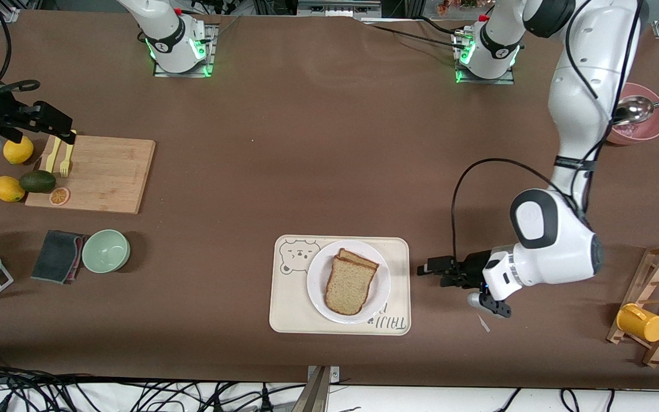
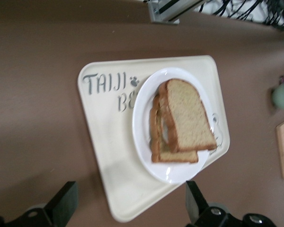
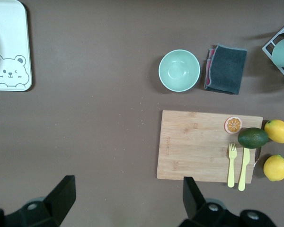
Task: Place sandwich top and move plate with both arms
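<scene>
The sandwich top [image 1: 348,290] [image 2: 189,113] lies on a lower slice of bread on the white plate [image 1: 381,283] [image 2: 144,111]. The plate rests on the cream bear-printed tray [image 1: 289,309] [image 2: 109,142]. My left gripper [image 1: 438,272] [image 2: 128,203] is open and empty, low over the table beside the tray's edge toward the left arm's end; in the left wrist view a corner of the tray lies between its fingers. My right gripper [image 1: 58,123] [image 3: 128,198] hangs open and empty over the edge of the wooden cutting board [image 1: 98,171] [image 3: 203,144] at the right arm's end.
On the board lie a yellow fork and knife [image 1: 58,155] and an orange slice; lemons lie beside it and an avocado [image 1: 36,181] on its edge. A green bowl [image 1: 106,250] and dark cloth [image 1: 58,256] sit nearer the camera. A pink bowl with ladle [image 1: 638,114] and a wooden rack with a yellow mug [image 1: 641,322] stand at the left arm's end.
</scene>
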Tool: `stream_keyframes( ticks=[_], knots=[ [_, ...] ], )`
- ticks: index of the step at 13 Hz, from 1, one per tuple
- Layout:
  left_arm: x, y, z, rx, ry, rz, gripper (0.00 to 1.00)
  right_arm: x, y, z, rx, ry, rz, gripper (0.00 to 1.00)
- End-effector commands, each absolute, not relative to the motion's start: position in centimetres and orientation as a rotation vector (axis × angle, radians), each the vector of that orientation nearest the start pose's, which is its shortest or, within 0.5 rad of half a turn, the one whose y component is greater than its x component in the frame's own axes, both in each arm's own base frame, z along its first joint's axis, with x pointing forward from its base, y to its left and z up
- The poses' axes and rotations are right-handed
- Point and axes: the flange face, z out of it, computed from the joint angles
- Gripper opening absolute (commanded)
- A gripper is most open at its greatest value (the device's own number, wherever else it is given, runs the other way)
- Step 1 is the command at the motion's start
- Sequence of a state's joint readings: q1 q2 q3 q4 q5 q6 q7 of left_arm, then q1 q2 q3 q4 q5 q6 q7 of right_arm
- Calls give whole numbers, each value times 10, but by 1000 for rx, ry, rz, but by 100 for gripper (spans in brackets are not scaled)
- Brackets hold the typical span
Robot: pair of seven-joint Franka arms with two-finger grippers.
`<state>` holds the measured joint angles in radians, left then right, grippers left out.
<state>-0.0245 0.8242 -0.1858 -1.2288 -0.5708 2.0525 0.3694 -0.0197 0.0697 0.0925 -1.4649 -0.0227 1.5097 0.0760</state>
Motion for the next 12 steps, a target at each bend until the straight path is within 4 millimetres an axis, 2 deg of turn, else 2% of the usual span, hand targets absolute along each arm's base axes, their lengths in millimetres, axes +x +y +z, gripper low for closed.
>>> stream_keyframes(
  ticks=[1, 5, 7, 9, 10, 12],
  knots=[
    [724, -129, 337, 2649, -401, -30, 100, 570, 38, 635, -3170, 11, 40, 100],
    [691, -120, 411, 2943, -515, -224, 100, 570, 37, 635, -3170, 9, 40, 100],
    [673, -110, 465, 3019, -531, -216, 100, 570, 37, 635, -3168, 9, 40, 100],
    [649, -105, 511, 3044, -495, -236, 100, 570, 36, 635, -3168, 9, 40, 100],
    [637, -103, 532, 3068, -422, -230, 100, 570, 36, 635, -3170, 9, 40, 100],
    [614, -105, 554, 3089, -390, -244, 100, 570, 36, 635, -3170, 9, 40, 100]
  ],
)
